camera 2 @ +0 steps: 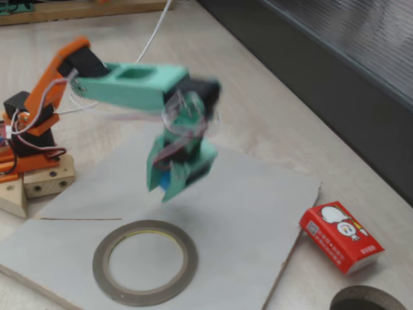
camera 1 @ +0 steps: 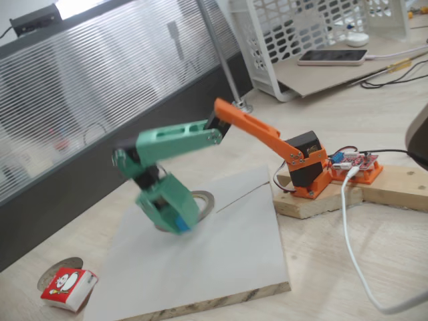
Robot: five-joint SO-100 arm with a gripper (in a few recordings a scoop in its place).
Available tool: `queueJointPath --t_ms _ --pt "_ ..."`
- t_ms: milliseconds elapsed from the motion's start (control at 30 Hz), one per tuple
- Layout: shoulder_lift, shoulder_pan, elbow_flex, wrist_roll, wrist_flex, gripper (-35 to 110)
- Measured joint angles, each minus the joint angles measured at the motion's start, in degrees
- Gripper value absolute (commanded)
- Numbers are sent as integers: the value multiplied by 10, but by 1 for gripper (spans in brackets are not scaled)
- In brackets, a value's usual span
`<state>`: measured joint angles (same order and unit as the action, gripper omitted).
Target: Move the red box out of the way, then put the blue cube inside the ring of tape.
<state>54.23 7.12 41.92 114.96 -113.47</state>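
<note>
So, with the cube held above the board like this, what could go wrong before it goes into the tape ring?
1. The blue cube sits between the fingers of the gripper with little of it showing; if that hold is shallow, it may slip out.
2. The gripper hangs beside the ring of tape, not over its centre, so an early release could land the cube on the board.
3. Lowering off-centre could push the thin ring.

The red box lies off the board.
</note>
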Motion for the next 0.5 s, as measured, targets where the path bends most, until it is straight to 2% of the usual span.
queueJointPath --t_ms 167,300,500 --pt "97 -38 -62 0 0 1" --pt "109 -64 -72 0 0 1" --pt "91 -162 -73 0 0 1"
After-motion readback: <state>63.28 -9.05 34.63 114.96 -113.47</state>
